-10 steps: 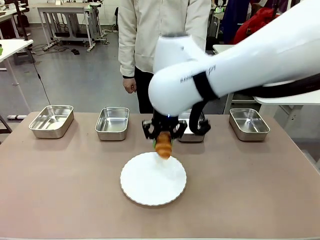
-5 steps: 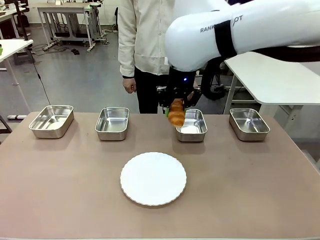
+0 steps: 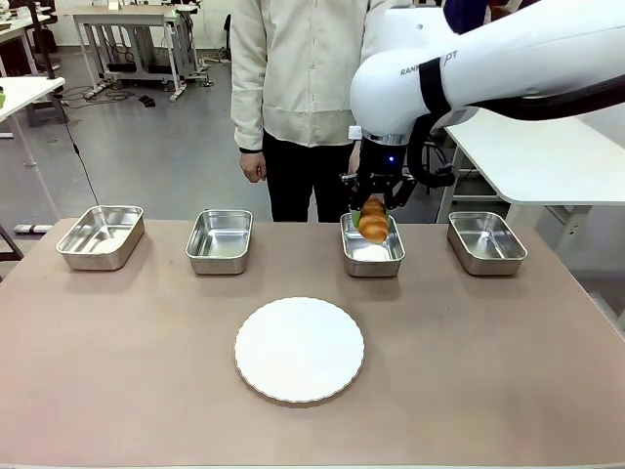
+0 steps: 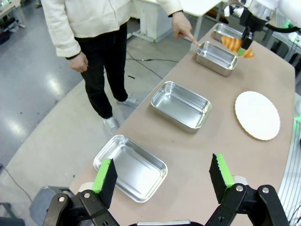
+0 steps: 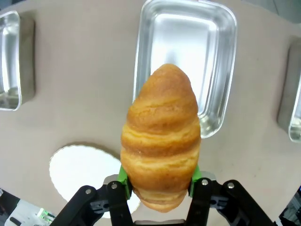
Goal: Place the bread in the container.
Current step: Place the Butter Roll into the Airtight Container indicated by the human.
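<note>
The bread (image 3: 372,222), a golden-brown croissant, hangs in the air with my right gripper (image 3: 373,209) shut on it. It is just above the container (image 3: 374,268), the third steel pan from the left along the far edge. In the right wrist view the bread (image 5: 161,136) stands between the green pads, with the shiny container (image 5: 188,33) beyond it. The left wrist view shows my left gripper (image 4: 162,169) open and holding nothing, high over the table's left end. In that view a person's hand (image 4: 184,32) points at the container (image 4: 216,55), with the bread (image 4: 231,43) above it.
A round white plate (image 3: 299,349) lies in the middle of the table. Other steel pans sit at the far left (image 3: 101,235), left of centre (image 3: 220,239) and far right (image 3: 486,241). A person in a cream jacket (image 3: 293,68) stands at the far edge.
My right arm carried the bread up from just above the plate and toward the far right, until it hung over the third pan. The plate and pans stayed put.
</note>
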Action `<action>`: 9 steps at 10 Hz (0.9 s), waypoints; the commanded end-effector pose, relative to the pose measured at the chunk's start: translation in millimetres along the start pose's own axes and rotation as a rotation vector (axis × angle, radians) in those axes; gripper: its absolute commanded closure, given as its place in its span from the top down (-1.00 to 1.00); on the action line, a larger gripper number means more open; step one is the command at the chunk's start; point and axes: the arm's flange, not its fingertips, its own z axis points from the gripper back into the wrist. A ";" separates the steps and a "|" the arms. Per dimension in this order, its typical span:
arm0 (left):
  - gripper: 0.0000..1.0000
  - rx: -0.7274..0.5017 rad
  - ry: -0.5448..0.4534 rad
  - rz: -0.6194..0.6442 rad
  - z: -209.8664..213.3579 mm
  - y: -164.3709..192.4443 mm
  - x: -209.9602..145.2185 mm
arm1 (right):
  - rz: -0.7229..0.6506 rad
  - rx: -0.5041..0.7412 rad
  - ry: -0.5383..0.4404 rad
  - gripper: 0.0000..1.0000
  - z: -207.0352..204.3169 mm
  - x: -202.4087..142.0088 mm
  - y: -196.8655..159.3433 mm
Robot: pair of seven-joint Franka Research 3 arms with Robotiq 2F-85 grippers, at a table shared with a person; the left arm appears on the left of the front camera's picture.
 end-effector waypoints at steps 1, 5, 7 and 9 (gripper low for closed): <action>1.00 -0.003 -0.008 -0.004 -0.3 -1.9 1.9 | 0.056 -0.005 0.017 0.08 -9.2 27.6 -9.8; 1.00 -0.003 -0.008 -0.004 -0.3 -1.9 1.9 | 0.060 0.012 0.029 0.08 -47.4 54.8 -22.3; 1.00 -0.003 -0.008 -0.004 -0.3 -1.9 1.9 | 0.053 0.016 0.002 0.08 -57.2 55.5 -23.0; 1.00 -0.003 -0.008 -0.004 -0.3 -1.9 1.9 | 0.055 -0.013 -0.029 1.00 -58.6 48.8 -24.9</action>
